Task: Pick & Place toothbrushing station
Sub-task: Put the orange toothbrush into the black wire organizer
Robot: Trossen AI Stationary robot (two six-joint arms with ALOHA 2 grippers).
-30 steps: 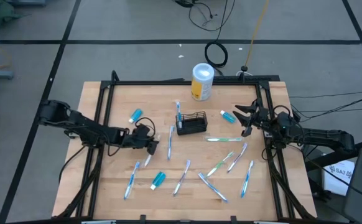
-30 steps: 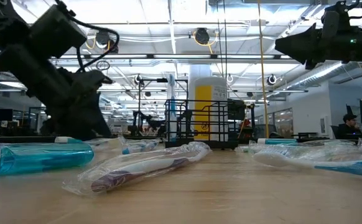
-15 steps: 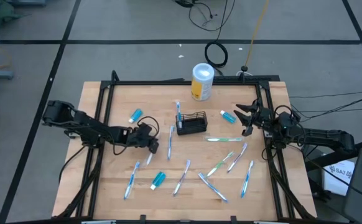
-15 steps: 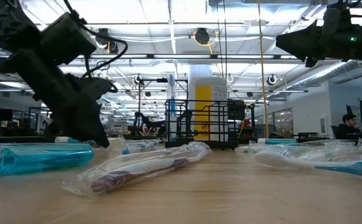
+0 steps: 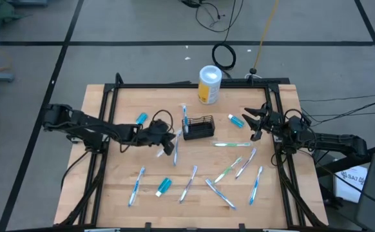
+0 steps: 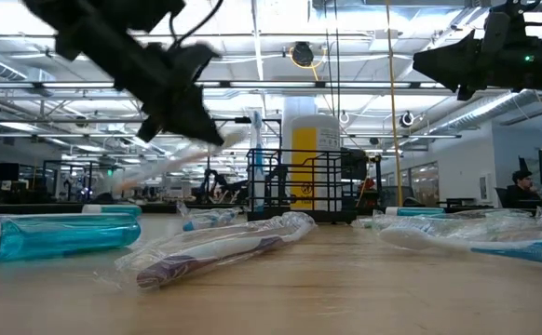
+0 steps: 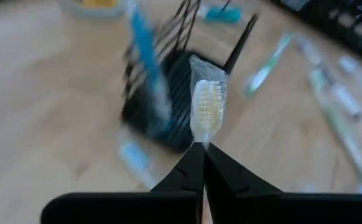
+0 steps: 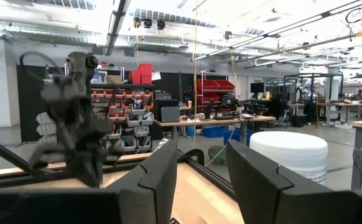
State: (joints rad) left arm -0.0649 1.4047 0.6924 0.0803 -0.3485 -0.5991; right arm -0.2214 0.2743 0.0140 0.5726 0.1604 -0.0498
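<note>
On the near part of the light wooden bench (image 5: pixel 110 200) lie several plastic-wrapped toothbrushes with blue and green handles (image 5: pixel 189 183) and a small blue tube of toothpaste (image 5: pixel 163 186), spread along the near edge and toward the right edge. A little farther, close to the middle of the bench, the left gripper (image 5: pixel 170 143) is above the surface and its fingers are clenched on a white-bristled toothbrush in a clear plastic wrapper (image 7: pixel 207 109); in the left wrist view the two dark fingers (image 7: pixel 193 171) meet at the base of the wrapped head. The toothbrush hangs just beside the small black wire-mesh rectangular basket (image 5: pixel 199 127), on its left side; whether they touch cannot be told. The basket stands upright at the middle of the bench, and a blue toothbrush (image 5: pixel 185 118) leans at its left end. The right gripper (image 5: pixel 254 122) waits near the right edge, raised over the bench, with its fingers (image 8: pixel 159 177) spread apart and nothing between them. At the far edge stands a white-and-yellow cylindrical canister (image 5: pixel 209 84).
</note>
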